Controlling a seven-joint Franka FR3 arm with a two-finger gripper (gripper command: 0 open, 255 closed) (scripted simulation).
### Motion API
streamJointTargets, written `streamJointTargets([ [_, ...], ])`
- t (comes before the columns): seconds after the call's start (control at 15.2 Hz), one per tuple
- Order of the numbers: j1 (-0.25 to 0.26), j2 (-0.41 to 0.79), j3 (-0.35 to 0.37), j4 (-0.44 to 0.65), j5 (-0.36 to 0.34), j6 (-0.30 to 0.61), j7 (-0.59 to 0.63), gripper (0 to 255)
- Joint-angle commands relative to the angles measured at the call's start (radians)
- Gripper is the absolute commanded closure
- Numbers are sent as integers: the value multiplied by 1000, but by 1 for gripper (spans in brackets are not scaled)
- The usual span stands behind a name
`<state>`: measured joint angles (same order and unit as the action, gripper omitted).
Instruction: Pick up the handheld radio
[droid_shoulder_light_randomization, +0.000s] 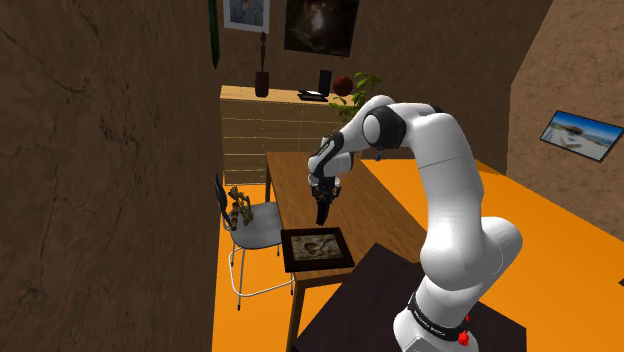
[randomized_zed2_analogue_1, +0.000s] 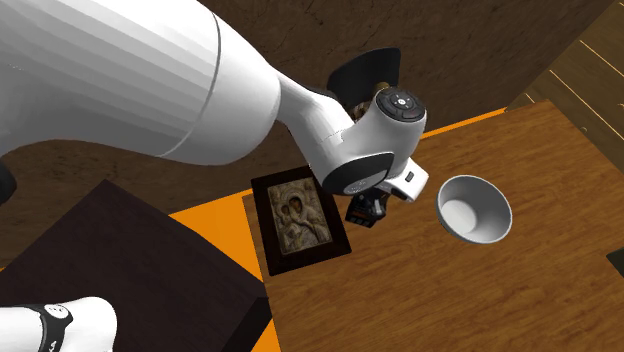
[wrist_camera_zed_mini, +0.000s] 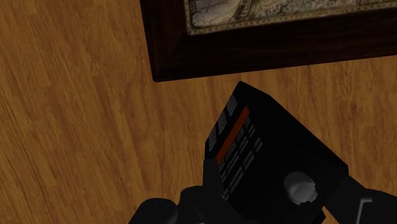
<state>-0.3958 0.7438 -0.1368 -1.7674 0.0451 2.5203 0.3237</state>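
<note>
Partly hidden under the arm (randomized_zed2_analogue_1: 340, 140) in the second exterior view, the black handheld radio (wrist_camera_zed_mini: 267, 137) is shown clamped between the fingers of the gripper (wrist_camera_zed_mini: 267, 194), one pressed to each long side. Its lower end is cut off in the wrist view, where an orange stripe and a keypad can be made out. Whether its underside touches the desk (randomized_zed2_analogue_1: 480, 300) cannot be told. It is placed just beside the framed picture (randomized_zed2_analogue_1: 300, 222), which lies at the desk corner nearest the stand (randomized_zed2_analogue_1: 120, 260). A white bowl (randomized_zed2_analogue_1: 478, 205) is seen near, apart from the radio. Bare wood lies open beyond the bowl, toward the desk's far edges.
</note>
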Motion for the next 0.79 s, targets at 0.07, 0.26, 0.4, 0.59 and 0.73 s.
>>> streamJointTargets([
  [0.07,1,-32,-3,-8,-3,-23,-2,255],
  [0.26,4,-64,-7,-16,-6,-48,-1,255],
  [0.4,6,-85,-9,-19,-8,-64,-1,255],
  [0.59,8,-115,-12,-23,-12,-90,0,255],
  [0.73,8,-116,-13,-24,-12,-92,0,255],
])
